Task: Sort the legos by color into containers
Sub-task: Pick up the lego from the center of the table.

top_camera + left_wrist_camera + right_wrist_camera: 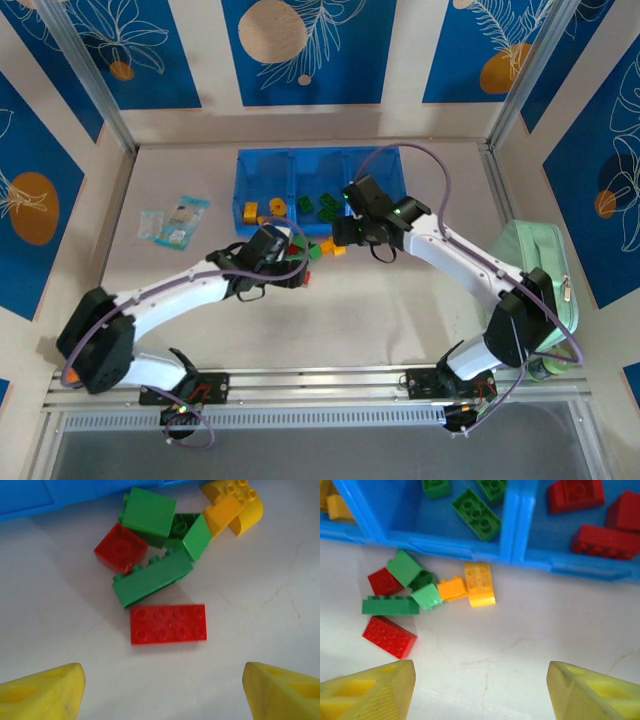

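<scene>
A loose pile of legos (322, 250) lies on the table just in front of the blue tray (255, 165). Close up, it holds a flat red brick (168, 624), a long green brick (152, 577), a small red brick (120, 547), two more green bricks (150, 516) and yellow-orange pieces (235, 507). My left gripper (162, 695) hangs open just short of the flat red brick, holding nothing. My right gripper (480, 690) is open and empty, near the yellow brick (479, 584). The tray's compartments hold yellow bricks (262, 212), green bricks (476, 514) and red bricks (602, 540).
A pale blue printed packet (175, 222) lies on the table to the left of the tray. A mint-green zippered case (535, 270) sits at the right, beside the right arm. The two arms meet over the pile. Blue patterned walls enclose the table.
</scene>
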